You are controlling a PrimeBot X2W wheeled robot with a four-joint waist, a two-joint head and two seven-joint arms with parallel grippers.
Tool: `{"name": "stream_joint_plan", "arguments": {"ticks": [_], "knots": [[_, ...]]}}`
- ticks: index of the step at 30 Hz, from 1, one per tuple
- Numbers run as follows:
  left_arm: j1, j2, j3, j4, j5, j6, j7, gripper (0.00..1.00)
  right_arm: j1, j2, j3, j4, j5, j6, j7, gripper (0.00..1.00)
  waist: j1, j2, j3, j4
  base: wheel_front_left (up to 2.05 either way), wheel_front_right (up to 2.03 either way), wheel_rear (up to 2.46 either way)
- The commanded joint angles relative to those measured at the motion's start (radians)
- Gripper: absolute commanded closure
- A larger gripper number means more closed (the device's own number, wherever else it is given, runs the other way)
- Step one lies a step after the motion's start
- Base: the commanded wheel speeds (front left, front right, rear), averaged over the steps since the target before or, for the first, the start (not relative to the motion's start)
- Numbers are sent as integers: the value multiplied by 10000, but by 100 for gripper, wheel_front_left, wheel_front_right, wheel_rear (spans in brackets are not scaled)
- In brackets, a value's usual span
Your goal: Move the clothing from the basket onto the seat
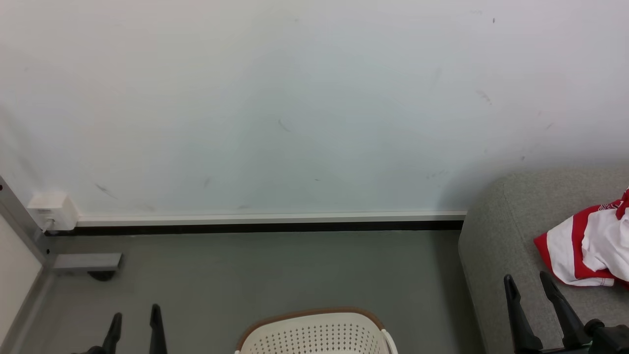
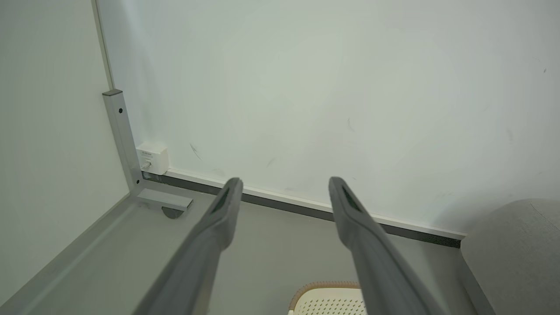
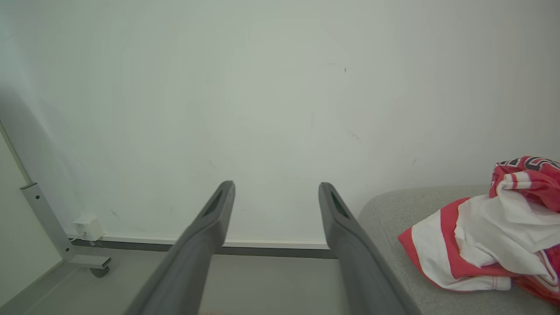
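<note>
Grey floor (image 1: 275, 275) meets a white wall (image 1: 295, 98); red-and-white clothing (image 1: 585, 246) lies on the grey seat (image 1: 496, 236) at right, basket (image 1: 314, 337) near. Left end effector (image 1: 136, 311) and right end effector (image 1: 527, 276) gape wide, empty.

The clothing (image 1: 587, 250) is coloured bright red, broken by broad white panels and stripes; dark markings edged in white are seen on its red upper folds in the right wrist view. The seat (image 1: 496, 236) is covered in plain mid-grey cloth with a fine speckle. The basket (image 1: 314, 337) is cream-white, patterned with even rows of small round holes and edged with a brown rim. The wall (image 1: 295, 98) is painted a pale off-white and is flecked with faint dark scuffs. The skirting (image 1: 270, 217) is made up of a white strip over a black band. The floor (image 1: 270, 270) is plain grey. A white box (image 1: 51, 209) is set beside a silver-grey frame (image 1: 19, 221). The left gripper (image 1: 136, 311) and right gripper (image 1: 527, 276) are finished in black.
</note>
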Motion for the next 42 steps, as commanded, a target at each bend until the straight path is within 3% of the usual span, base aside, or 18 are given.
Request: {"name": "stream_joint_plan", "arguments": {"ticks": [1, 2, 3, 6, 42], "knots": [[-52, -23, 48, 39, 181, -19, -3, 0, -39, -5, -5, 34, 90, -23, -32, 0, -1, 0, 0, -4, 0, 0, 0], [-61, -42, 70, 43, 186, -71, -3, 0, -55, 2, 4, 35, 93, -23, -32, 0, -1, 0, -2, -9, 0, 0, 0], [-9, -60, 46, 11, 70, -58, 2, 100, -7, 2, 20, 8, 3, 0, 1, 100, 0, 0, -4, -10, 0, 0, 0], [95, -173, 15, 265, 34, -57, 25, 100, 136, 64, 63, 216, 28, 2, 35, 100, 0, 0, -5, -12, 0, 0, 0], [-664, -281, 261, 92, -5794, -723, 1624, 100, -437, 478, -961, 361, 5254, -5, 1622, 100, 0, 0, 226, 55, 0, 0, 0]]}}
